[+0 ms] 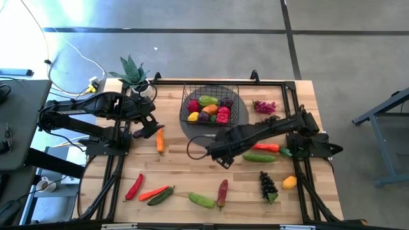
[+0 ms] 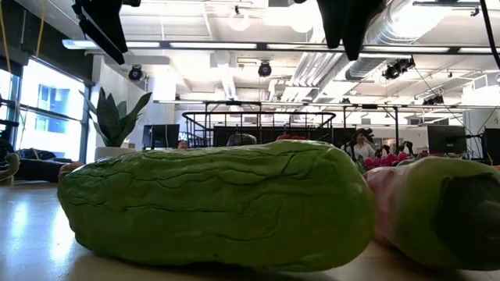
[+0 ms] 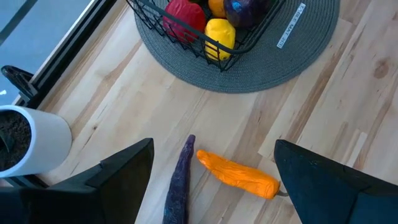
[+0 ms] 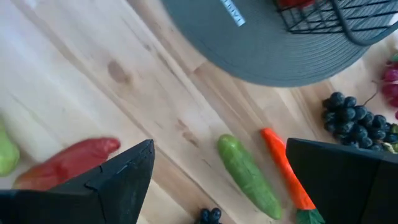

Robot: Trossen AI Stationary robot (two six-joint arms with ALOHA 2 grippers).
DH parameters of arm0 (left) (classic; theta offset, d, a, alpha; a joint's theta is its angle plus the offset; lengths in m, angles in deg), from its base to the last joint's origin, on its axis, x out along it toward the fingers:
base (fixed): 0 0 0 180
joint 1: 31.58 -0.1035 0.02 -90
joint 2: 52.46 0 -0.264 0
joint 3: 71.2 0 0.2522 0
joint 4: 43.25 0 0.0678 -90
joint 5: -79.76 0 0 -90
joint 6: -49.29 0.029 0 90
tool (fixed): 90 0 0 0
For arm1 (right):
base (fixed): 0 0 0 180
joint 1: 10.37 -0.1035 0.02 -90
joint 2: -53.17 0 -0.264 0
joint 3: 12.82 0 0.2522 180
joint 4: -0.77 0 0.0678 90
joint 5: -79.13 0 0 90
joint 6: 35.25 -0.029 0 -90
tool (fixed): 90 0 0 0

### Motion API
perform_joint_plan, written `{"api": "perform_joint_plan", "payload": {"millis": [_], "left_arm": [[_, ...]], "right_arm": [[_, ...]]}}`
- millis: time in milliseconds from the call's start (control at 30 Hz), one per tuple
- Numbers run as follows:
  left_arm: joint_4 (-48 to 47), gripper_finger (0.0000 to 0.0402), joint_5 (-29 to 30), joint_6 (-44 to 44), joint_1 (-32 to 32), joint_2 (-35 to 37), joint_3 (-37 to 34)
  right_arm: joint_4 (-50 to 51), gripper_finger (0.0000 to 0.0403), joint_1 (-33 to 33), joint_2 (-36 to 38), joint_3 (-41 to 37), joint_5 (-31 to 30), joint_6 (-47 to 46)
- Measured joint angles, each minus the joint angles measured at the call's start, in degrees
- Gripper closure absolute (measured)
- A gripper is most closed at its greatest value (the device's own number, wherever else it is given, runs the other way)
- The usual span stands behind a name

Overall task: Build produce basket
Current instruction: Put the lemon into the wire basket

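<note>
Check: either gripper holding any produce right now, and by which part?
Nothing held. Left gripper is open above the orange pepper; right gripper is open above the cucumber.

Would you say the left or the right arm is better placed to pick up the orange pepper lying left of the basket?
Probably the left: the open left gripper hovers right beside the orange pepper, which shows between its fingers in its wrist view. The right gripper is farther away.
</note>
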Motion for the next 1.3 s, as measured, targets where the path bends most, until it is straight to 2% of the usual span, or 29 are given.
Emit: {"api": "perform_joint_plan", "payload": {"millis": [100,200,400,633,900,1100,1300], "left_arm": [[0.0,0.0078,0.0,-0.1,0.0,0.0,0.0],[0.0,0.0078,0.0,-0.1,0.0,0.0,0.0],[0.0,0.0078,0.0,-0.1,0.0,0.0,0.0],[0.0,0.0078,0.0,-0.2,0.0,0.0,0.0],[0.0,0.0078,0.6,-0.2,0.0,0.0,0.0],[0.0,0.0078,0.7,-0.7,0.0,0.0,0.0],[0.0,0.0078,0.8,-2.5,0.0,0.0,0.0]], "right_arm": [[-0.1,0.0057,-0.8,0.0,-1.3,0.0,0.9],[0.0,0.0057,-1.2,1.2,-7.2,1.9,1.5],[-0.1,0.0057,-3.2,6.8,-18.3,9.1,0.8],[0.0,0.0057,-7.6,14.3,-28.0,13.7,1.4],[0.0,0.0057,-13.5,18.5,-39.0,23.1,9.0],[-0.5,0.0057,-18.0,18.4,-44.6,26.5,13.5],[-4.2,0.0057,-23.4,18.4,-47.5,26.9,19.5]]}}
